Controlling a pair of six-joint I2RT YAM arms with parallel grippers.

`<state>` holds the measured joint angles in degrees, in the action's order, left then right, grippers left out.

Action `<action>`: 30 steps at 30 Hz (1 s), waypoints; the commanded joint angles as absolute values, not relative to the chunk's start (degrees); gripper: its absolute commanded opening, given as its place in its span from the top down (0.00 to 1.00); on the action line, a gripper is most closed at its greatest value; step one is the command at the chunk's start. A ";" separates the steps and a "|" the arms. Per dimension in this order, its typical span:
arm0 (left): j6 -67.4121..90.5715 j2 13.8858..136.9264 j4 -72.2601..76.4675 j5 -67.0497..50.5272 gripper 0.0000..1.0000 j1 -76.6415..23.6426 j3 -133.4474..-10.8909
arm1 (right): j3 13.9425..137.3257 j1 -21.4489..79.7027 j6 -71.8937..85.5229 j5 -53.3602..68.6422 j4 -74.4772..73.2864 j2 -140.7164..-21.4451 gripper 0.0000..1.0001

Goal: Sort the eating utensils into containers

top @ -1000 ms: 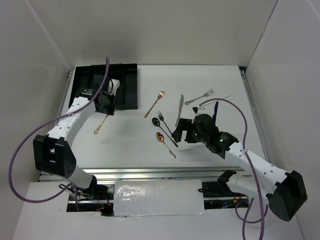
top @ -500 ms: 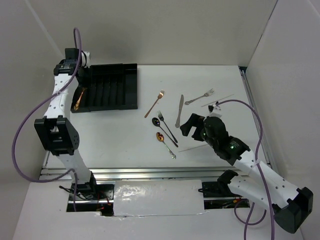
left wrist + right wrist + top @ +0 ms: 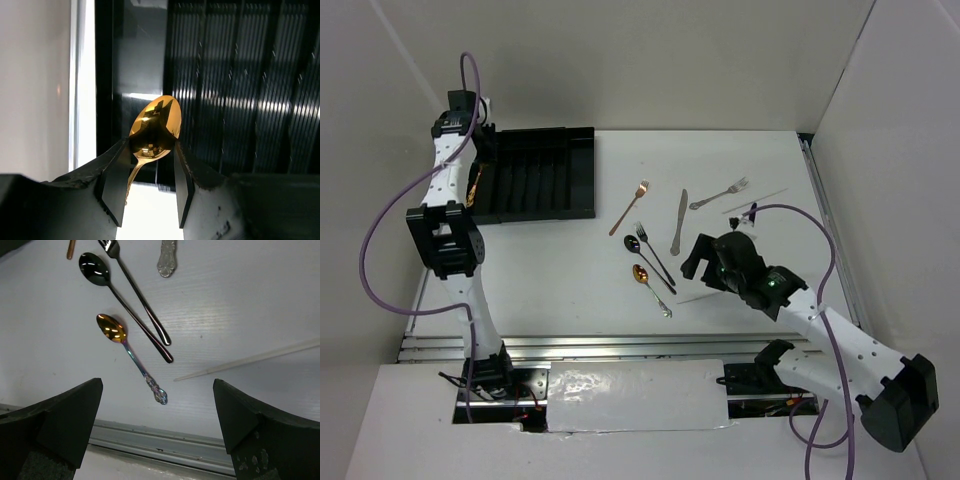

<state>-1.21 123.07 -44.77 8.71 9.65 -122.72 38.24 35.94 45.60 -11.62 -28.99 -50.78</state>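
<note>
My left gripper [image 3: 149, 167] is shut on the bowl of a gold spoon [image 3: 153, 124], held over the left end slot of the black cutlery tray [image 3: 240, 75]. In the top view the left gripper [image 3: 474, 172] and the gold spoon [image 3: 472, 186] are at the tray's [image 3: 582, 138] left edge. On the table lie a copper fork [image 3: 630, 207], silver knife [image 3: 678, 222], silver fork [image 3: 720, 193], black spoon [image 3: 632, 243], black fork [image 3: 656, 258] and a gold-bowled spoon [image 3: 649, 286]. My right gripper [image 3: 695, 258] is open and empty, above and right of that spoon [image 3: 111, 328].
A thin pale stick [image 3: 260, 357] lies right of the spoons, also seen in the top view [image 3: 705, 293]. A second pale stick [image 3: 756, 199] lies near the silver fork. White walls enclose the table; its metal front rail [image 3: 165, 442] runs just below the right gripper.
My left arm has swung from in front of the tray up to its far left edge, carrying the gold spoon. My right arm has shifted slightly near the black spoon and fork.
</note>
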 commanded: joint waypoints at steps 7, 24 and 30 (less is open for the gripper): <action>3.15 131.31 -37.63 6.68 0.53 13.18 -129.73 | 44.38 35.42 45.71 -14.50 -31.55 -57.46 0.00; 5.01 135.88 -36.30 8.16 0.02 14.50 -129.29 | 47.55 35.07 41.75 -22.33 -35.16 -58.45 0.00; 5.27 131.58 -39.02 8.87 0.01 13.62 -130.25 | 48.16 35.16 42.19 -20.83 -35.86 -59.42 0.00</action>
